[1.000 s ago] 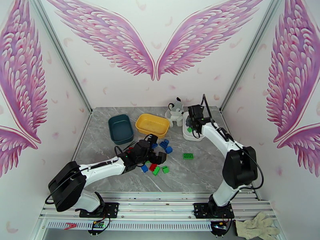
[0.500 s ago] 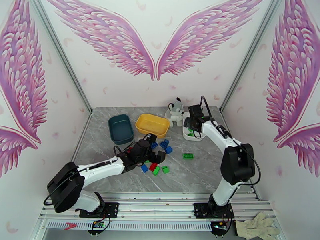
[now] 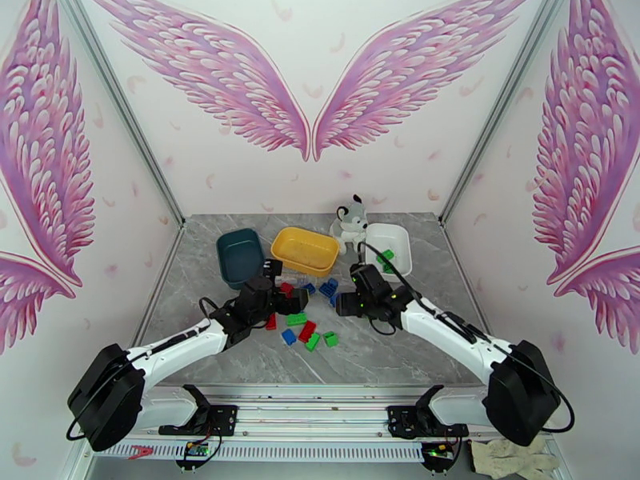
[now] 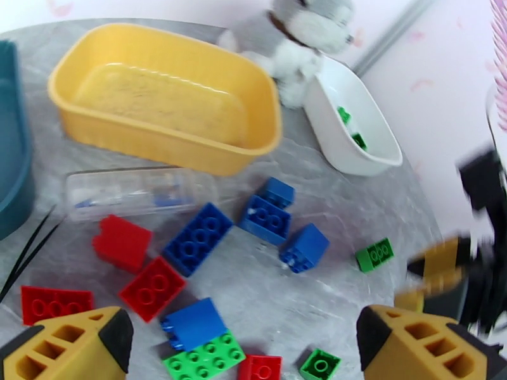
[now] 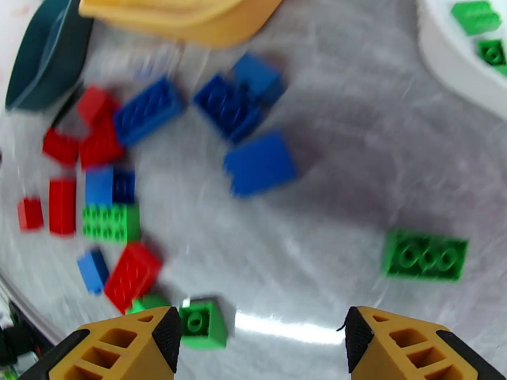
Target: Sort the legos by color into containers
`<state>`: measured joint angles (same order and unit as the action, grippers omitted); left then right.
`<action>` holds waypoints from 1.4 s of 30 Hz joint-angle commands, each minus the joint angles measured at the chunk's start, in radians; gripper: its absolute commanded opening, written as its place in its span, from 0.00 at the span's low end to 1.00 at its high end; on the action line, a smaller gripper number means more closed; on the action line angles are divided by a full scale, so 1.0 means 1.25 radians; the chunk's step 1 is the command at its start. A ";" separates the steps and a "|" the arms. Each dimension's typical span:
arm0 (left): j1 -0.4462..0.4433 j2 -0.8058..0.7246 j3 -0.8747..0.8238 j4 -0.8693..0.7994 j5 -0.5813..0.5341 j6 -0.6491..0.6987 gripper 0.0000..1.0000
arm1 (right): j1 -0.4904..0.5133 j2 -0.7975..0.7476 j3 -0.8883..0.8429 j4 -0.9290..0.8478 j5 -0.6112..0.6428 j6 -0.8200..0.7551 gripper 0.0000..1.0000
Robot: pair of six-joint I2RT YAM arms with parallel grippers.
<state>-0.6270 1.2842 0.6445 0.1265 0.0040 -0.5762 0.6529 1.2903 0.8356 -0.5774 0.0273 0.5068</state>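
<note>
We held our left gripper [image 4: 244,340] and right gripper [image 5: 260,334] wide and empty above the scattered legos [image 3: 297,319], seemingly ready to pick; greens lay in the white tub [image 3: 398,236], upper right.

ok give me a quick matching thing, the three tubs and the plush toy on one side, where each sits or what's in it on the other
Things:
1. white tub
2. yellow tub
3. dark teal tub
4. plush toy

Descriptions:
a. leftmost tub in the top view
b. holds green legos
c. middle tub, no legos inside
d. stands at the back, between the yellow and white tubs

Pairs: 1-b, 2-c, 3-a, 4-d
</note>
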 commanded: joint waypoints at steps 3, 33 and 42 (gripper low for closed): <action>0.051 -0.028 -0.036 0.047 0.055 -0.055 0.99 | 0.081 -0.023 -0.084 0.040 0.033 0.061 0.75; 0.057 0.008 -0.041 0.085 0.103 -0.080 0.99 | 0.222 0.293 0.016 0.128 0.183 0.086 0.51; 0.046 0.043 -0.044 0.123 0.130 -0.110 0.99 | 0.202 0.234 0.019 0.102 0.212 0.099 0.35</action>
<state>-0.5617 1.3239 0.6079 0.2447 0.1406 -0.6937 0.9245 1.6283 0.8375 -0.4416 0.2447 0.6106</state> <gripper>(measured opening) 0.987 0.375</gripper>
